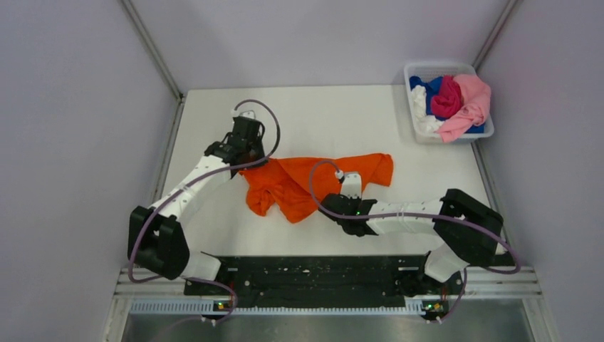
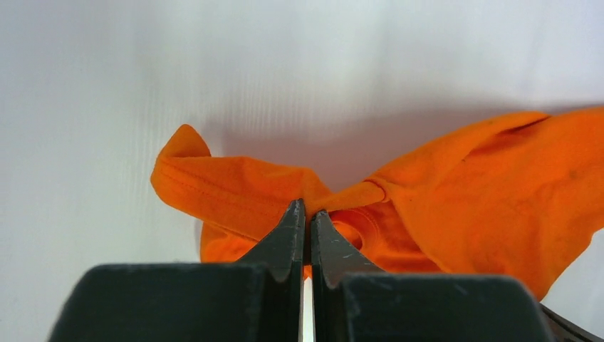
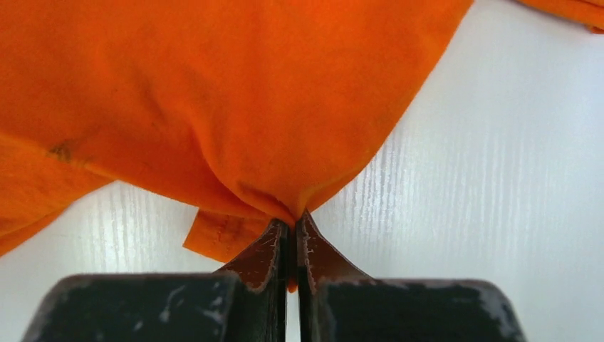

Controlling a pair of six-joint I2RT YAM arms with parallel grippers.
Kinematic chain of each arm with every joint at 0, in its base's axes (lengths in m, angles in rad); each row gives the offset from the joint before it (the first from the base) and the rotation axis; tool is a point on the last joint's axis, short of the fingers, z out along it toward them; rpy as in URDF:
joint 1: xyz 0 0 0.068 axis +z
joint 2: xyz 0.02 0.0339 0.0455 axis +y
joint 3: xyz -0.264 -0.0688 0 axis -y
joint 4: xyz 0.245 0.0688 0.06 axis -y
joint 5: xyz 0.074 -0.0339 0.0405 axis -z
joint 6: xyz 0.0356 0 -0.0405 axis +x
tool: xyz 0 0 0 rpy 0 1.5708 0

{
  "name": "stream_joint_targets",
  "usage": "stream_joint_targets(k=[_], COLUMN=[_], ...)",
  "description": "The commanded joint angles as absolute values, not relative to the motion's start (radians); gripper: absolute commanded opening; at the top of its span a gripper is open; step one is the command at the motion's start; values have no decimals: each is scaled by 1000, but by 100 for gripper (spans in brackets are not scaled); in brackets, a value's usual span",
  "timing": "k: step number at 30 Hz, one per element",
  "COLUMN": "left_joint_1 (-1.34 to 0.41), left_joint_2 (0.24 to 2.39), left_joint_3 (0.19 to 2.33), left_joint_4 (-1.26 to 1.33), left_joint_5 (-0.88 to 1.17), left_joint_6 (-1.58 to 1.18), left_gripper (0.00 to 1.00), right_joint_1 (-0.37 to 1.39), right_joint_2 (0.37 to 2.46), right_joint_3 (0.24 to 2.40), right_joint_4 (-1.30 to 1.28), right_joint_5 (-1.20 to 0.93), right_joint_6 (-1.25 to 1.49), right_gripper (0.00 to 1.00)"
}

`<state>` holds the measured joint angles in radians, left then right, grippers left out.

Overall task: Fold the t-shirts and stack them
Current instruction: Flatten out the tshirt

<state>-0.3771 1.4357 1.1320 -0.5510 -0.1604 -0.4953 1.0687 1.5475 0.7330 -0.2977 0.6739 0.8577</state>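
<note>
At the near side of the white table point(image 1: 335, 121), the right gripper point(image 1: 349, 194) is seen closed on the orange t-shirt point(image 1: 295, 182), about 4 o'clock from the garment's middle. In the right wrist view its jaws are pressed together on a small gathered point of cloth at an edge, with the fabric fanning away above them. The shirt lies at the table's centre, crumpled, with a bunched mass hanging toward 7 o'clock and a flatter part reaching toward 2 o'clock. At about 10 o'clock from the shirt's middle the left gripper point(image 1: 248, 158) is likewise clamped on it, and the left wrist view shows a thin fold pinched beside what appears to be a hemmed opening. The step in hand is judged to be the spreading of the shirt before any fold is made. It is best done by drawing the two pinches apart along the 10-to-4 line, evenly and slowly, since each bite of cloth is small and could slip. The cloth should be raised just enough for the bunched part to fall open, then laid flat before either grip is released. Farther off, at 1 o'clock on the table, the remaining t-shirts point(image 1: 456, 100), pink, magenta, blue and white, are heaped in the white plastic bin point(image 1: 412, 71).
</note>
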Motion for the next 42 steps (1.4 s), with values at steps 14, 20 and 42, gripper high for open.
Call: stream_joint_targets(k=[14,20,42], left_joint_1=[-426,-428,-416], left_joint_2=[969,925,1749], left_joint_3=[1345,1544,2313], left_joint_4=[-535,-536,-451], left_joint_5=[-198,-122,-752], left_joint_6=[-421,-337,84], left_gripper=[0,0,0], right_joint_1=[1063,1063,498], right_joint_2=[888,878,1359], right_joint_3=[998,1272,1644], right_joint_4=[-276,-283,-134], right_joint_5=[686,420,260], right_joint_6=[118,-75,-301], right_gripper=[0,0,0])
